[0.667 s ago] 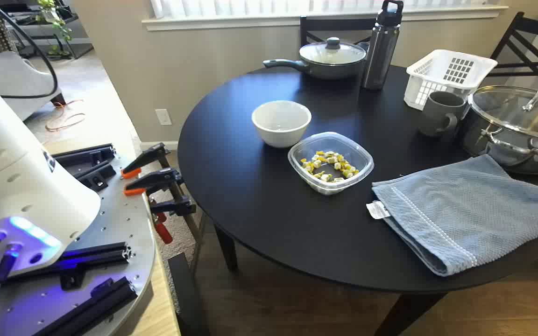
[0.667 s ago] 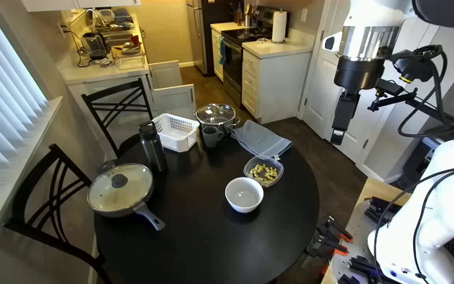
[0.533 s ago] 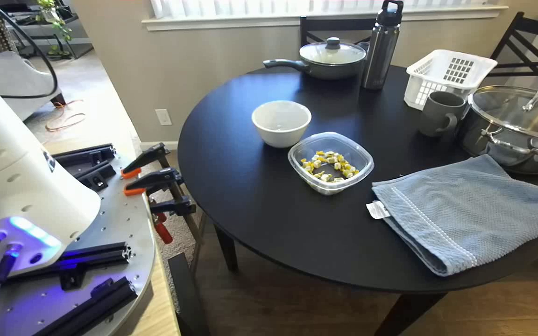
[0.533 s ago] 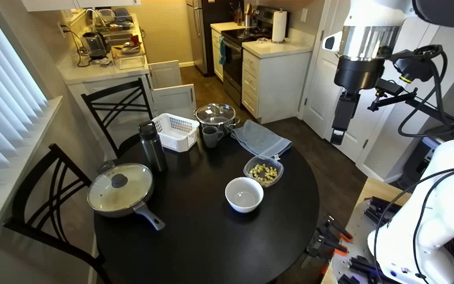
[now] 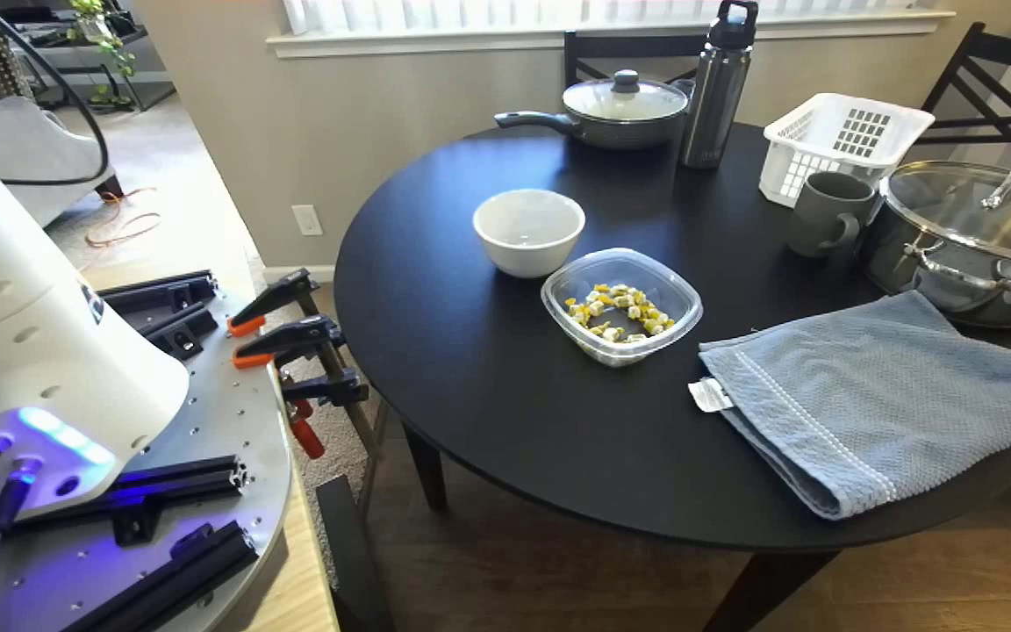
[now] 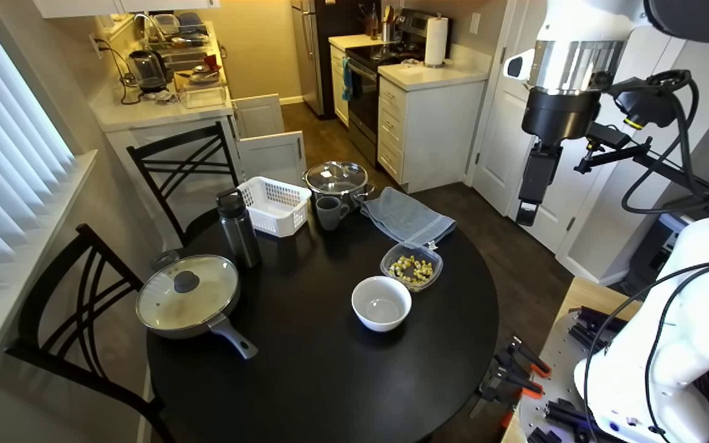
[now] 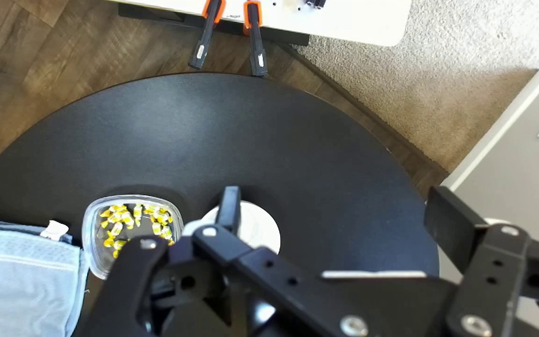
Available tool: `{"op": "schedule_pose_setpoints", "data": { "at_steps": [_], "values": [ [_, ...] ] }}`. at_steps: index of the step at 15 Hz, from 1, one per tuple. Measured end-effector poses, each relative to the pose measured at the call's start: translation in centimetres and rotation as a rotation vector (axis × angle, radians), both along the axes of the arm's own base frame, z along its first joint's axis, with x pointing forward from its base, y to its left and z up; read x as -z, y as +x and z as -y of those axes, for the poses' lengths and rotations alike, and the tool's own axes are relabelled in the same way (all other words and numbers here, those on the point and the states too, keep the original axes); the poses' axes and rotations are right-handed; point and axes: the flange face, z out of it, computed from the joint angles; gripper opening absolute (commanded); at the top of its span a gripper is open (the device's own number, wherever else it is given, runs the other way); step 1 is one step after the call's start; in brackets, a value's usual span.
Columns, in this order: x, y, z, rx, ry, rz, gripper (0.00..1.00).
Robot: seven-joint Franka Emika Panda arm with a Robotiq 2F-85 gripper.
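In the wrist view my gripper [image 7: 339,215] stands open, its fingers wide apart with nothing between them. High over the table, the gripper [image 6: 527,212] shows side-on in an exterior view, touching nothing. A white bowl [image 5: 527,233] rests on the black round table [image 5: 505,377]; one finger partly covers the bowl [image 7: 262,227] in the wrist view. Close beside it is a clear plastic container [image 6: 439,275] with several yellow-and-white wrapped pieces [image 6: 413,269] inside. A folded blue-grey towel [image 5: 892,395] lies past the container.
A lidded pan [image 6: 188,298], a steel bottle [image 6: 240,237], a white basket [image 6: 280,226], a grey mug [image 6: 330,214] and a lidded pot [image 6: 337,178] stand around the table's far side. Black clamps [image 5: 295,338] with orange pads sit between the robot's base and the table.
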Motion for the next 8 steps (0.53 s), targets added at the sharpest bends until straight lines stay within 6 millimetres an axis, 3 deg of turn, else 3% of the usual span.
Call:
{"op": "schedule_pose_setpoints", "data": {
  "at_steps": [3, 5, 8],
  "values": [
    [0.0, 1.8, 1.9, 0.063, 0.005, 0.054, 1.00],
    [0.9, 4.8, 4.9, 0.148, 0.004, 0.113, 1.00],
    [4.2, 9.7, 8.2, 0.236, -0.005, 0.154, 1.00]
  ]
}}
